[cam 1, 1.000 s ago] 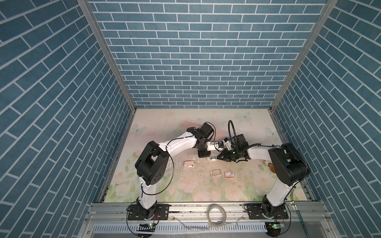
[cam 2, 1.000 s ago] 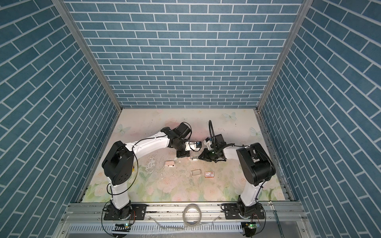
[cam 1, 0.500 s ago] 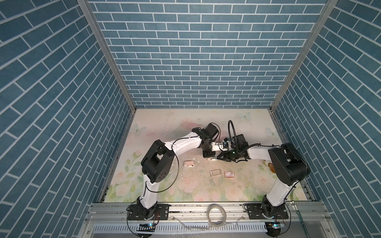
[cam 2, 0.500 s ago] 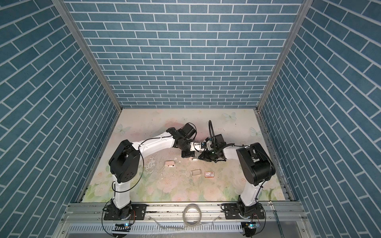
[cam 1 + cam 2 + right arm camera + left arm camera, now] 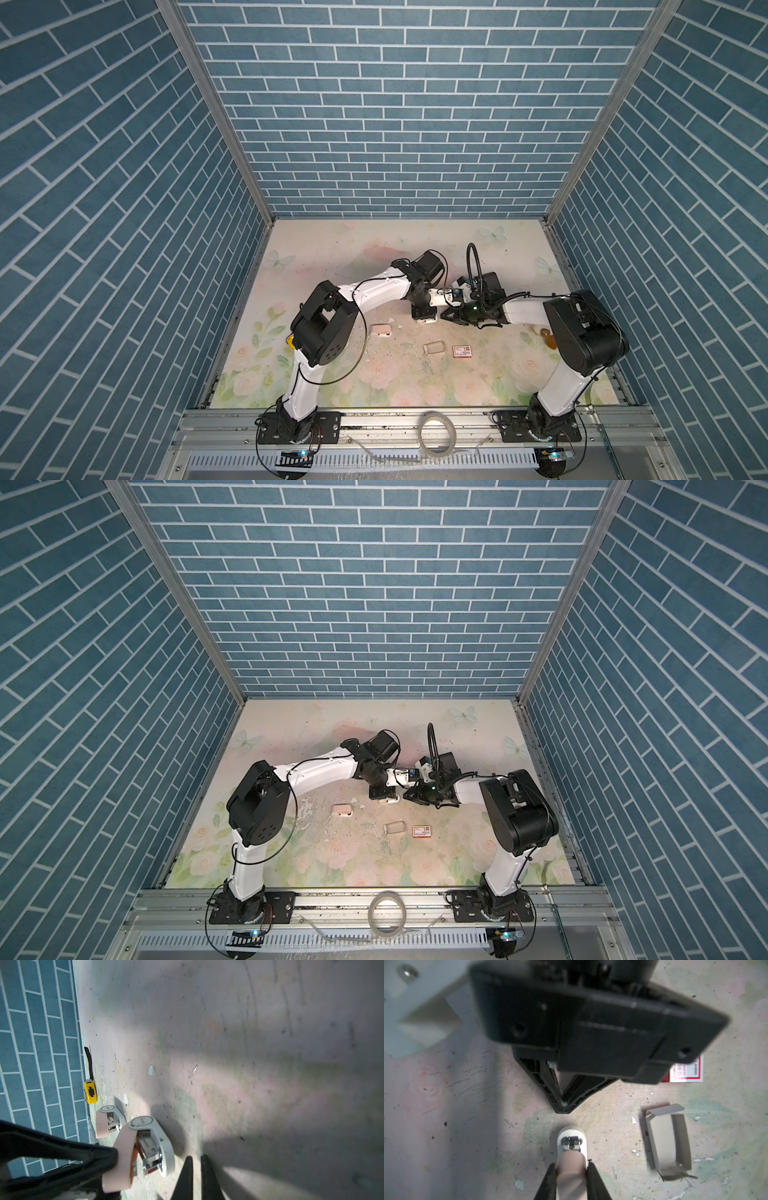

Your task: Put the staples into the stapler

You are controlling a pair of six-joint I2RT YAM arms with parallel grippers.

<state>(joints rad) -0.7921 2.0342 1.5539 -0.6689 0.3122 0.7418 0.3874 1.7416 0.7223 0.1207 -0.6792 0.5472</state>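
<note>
Staple loading, insertion step. The left gripper is clamped shut on the pink lid of the stapler. It holds the lid swung back, so the metal magazine is exposed while the white base rests on the desk. In a top view the right gripper sits at 3 o'clock of the stapler, close to its nose. Its jaws are almost closed on a pale speck, and it cannot be told whether that speck is the staples; no staple block shows elsewhere. A stray staple lies on the desk.

To do the step well, keep the lid pinned back and steady. Line the strip up with the channel, legs down, and release only once it is seated.

A second stapler lies at 8 o'clock, and an empty cardboard tray and a red-and-white box lie at 5 o'clock. The box reads "1000" beside red characters that are partly hidden. The round mark on the stapler's base is illegible.
</note>
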